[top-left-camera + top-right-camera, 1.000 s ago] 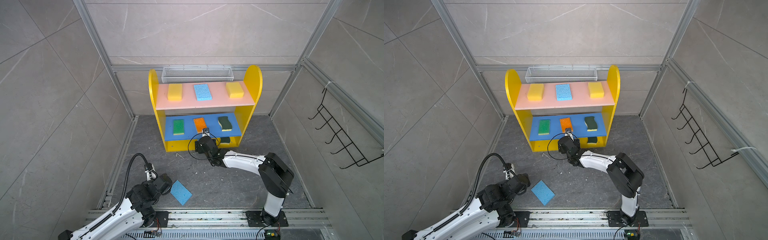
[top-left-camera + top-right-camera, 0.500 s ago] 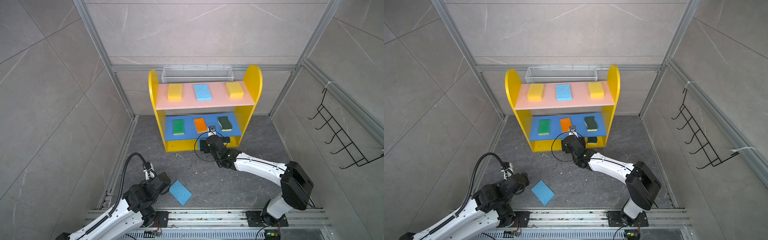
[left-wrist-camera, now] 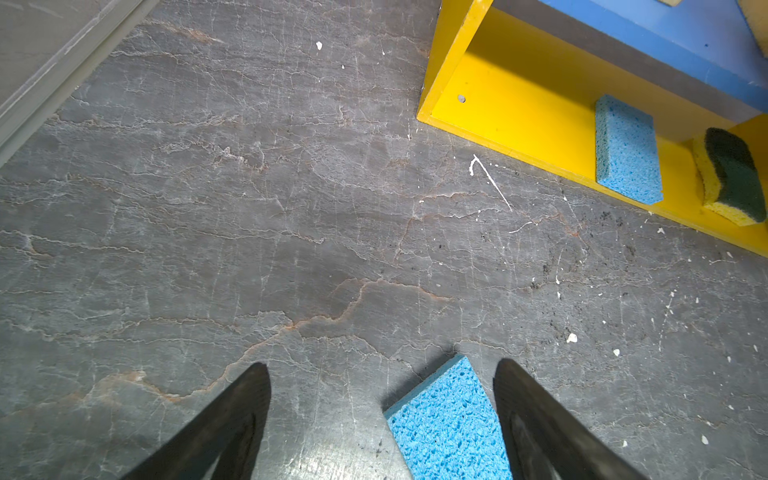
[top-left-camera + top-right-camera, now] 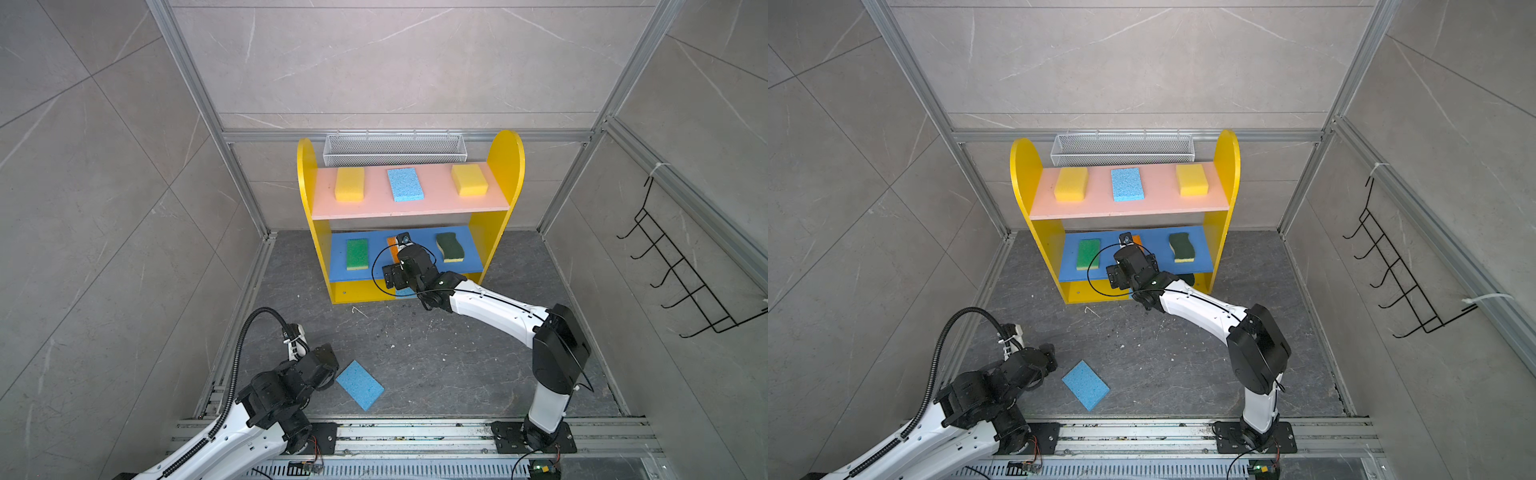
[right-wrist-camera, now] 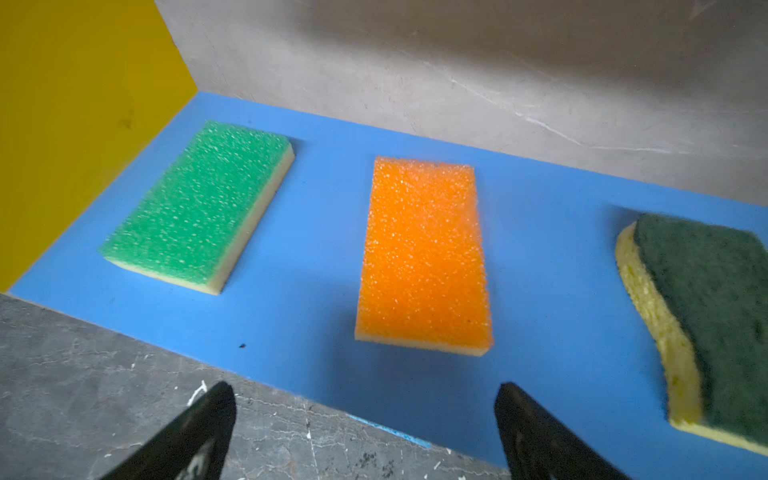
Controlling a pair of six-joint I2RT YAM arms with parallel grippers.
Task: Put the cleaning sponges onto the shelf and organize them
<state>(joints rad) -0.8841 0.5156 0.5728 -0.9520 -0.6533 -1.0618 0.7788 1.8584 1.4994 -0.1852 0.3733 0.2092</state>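
Note:
The yellow shelf (image 4: 505,166) holds two yellow sponges (image 4: 349,184) (image 4: 469,179) and a light blue one (image 4: 405,184) on its pink board. The blue board carries a bright green sponge (image 5: 199,205), an orange one (image 5: 422,253) and a wavy dark green one (image 5: 706,316). On the yellow bottom lie a light blue sponge (image 3: 627,149) and another wavy dark green one (image 3: 729,176). My right gripper (image 5: 361,395) hangs open and empty just in front of the blue board, facing the orange sponge. A last light blue sponge (image 4: 360,385) lies on the floor between the fingers of my open left gripper (image 3: 380,372), nearer one finger.
A white mesh basket (image 4: 394,148) hangs on the back wall behind the shelf. A black wire hook rack (image 4: 681,274) is on the right wall. Metal frame posts line the corners, and the arms' base rail (image 4: 415,432) runs along the front of the grey floor.
My right gripper has risen from the shelf's bottom level to the front of the blue board, and its jaws have spread wider. The left gripper has hardly moved beside the floor sponge.

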